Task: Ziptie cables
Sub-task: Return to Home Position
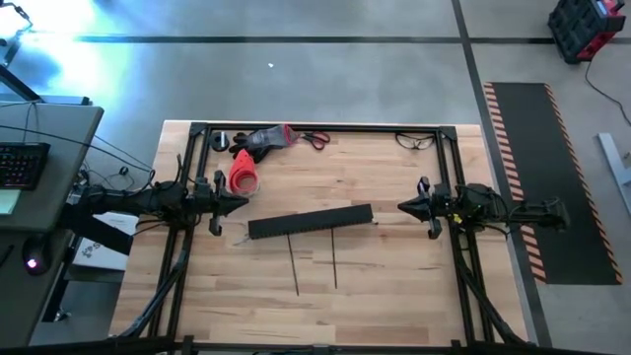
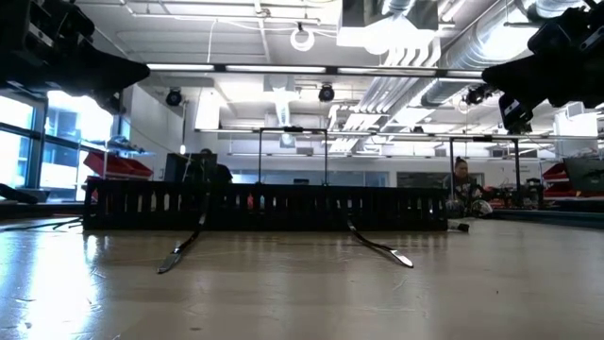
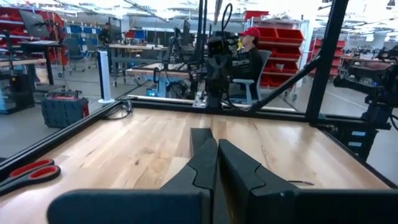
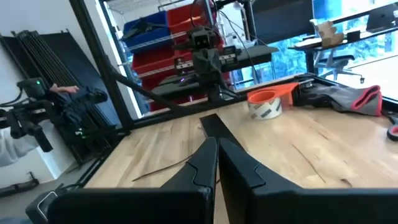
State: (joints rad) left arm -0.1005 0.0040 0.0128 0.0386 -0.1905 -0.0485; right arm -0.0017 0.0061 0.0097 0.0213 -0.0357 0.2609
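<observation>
Flanking the duct, left gripper and right gripper hang closed.

This place is a robotics workshop inside a big industrial hall. The floor is bare grey concrete, with a black mat that has orange warning stripes on its edge. Under the ceiling run open pipes and ducts. Behind the wooden table stand shelves with red bins, more work desks and a seated person.
</observation>
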